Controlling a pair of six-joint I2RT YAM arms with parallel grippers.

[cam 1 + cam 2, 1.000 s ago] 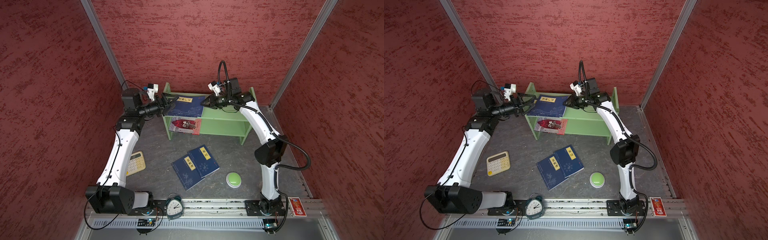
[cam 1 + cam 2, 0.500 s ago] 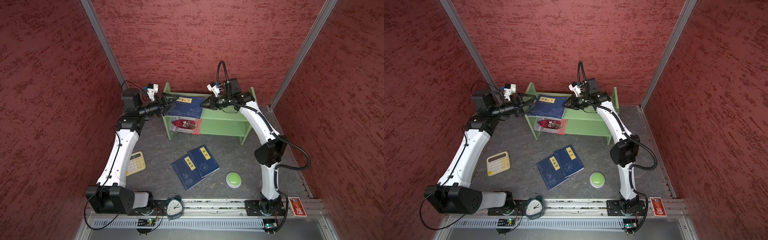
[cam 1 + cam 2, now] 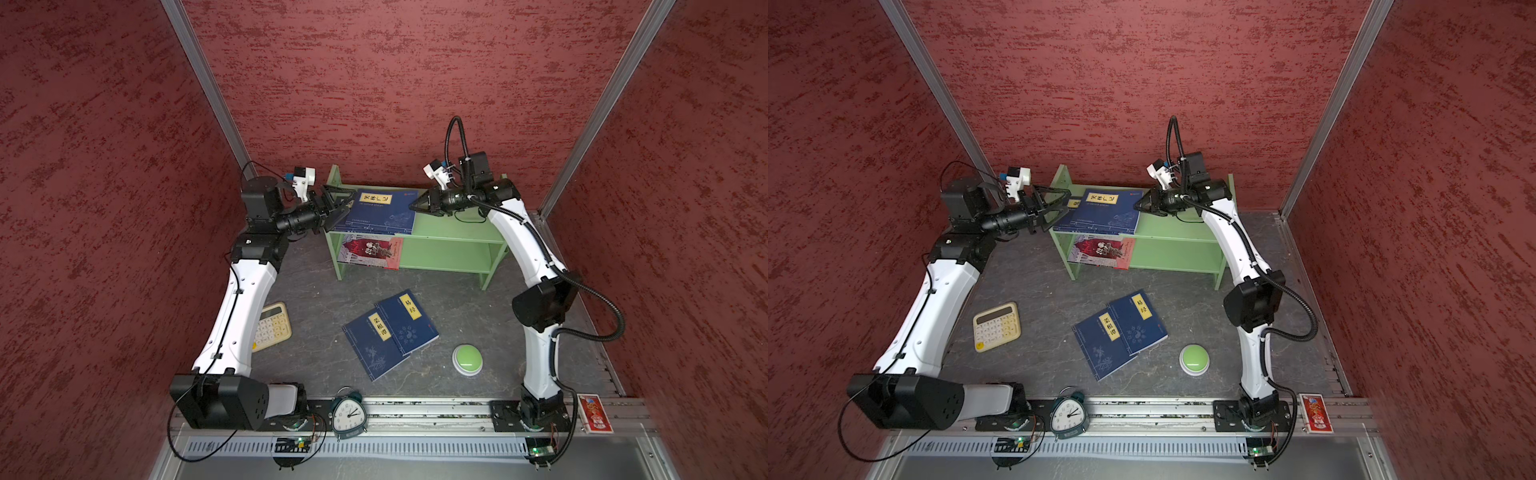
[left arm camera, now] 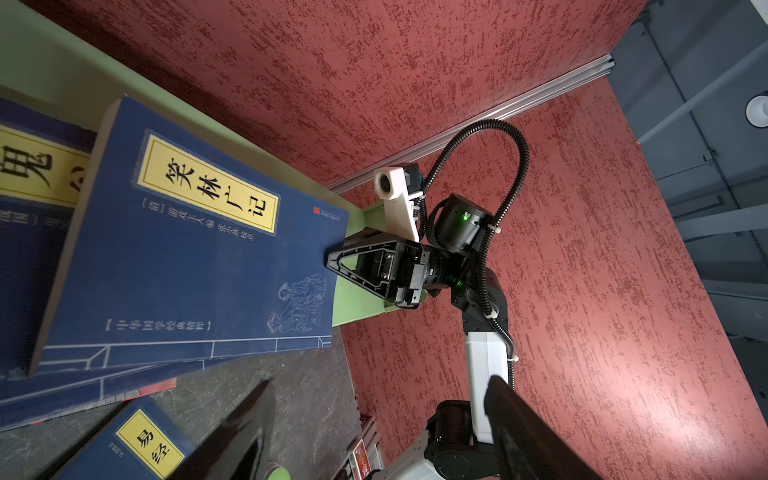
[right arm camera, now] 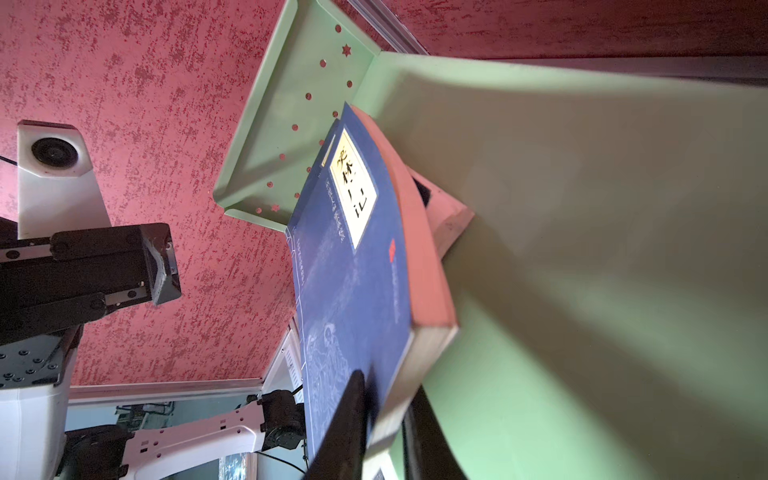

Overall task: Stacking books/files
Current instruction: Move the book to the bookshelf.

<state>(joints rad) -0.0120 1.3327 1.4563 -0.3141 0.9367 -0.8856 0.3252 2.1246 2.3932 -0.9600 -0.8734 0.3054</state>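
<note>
The green shelf (image 3: 449, 226) holds three books. On its top board the top book (image 3: 380, 210), navy, lies askew over a second navy book (image 3: 1074, 203). On the lower board lies the red-and-white book (image 3: 370, 251). The right hand (image 3: 413, 204) is clenched on the top book's edge, one finger over the cover and one beneath. The left hand (image 3: 1064, 203) hangs released and empty at the shelf's other end, just beside that pile.

The right hand and the top book have shifted slightly to the right since a second ago.

On the dark grey desk (image 3: 316, 291), a third book (image 3: 376, 340) and a fourth book (image 3: 409, 318), both navy, lie flat and touching, well apart from the shelf. A calculator (image 3: 996, 326) and a green button (image 3: 467, 359) also lie there. A clock (image 3: 348, 413) and a red packet (image 3: 595, 413) sit at the front rail. Red textured walls (image 3: 374, 83) enclose three sides.
</note>
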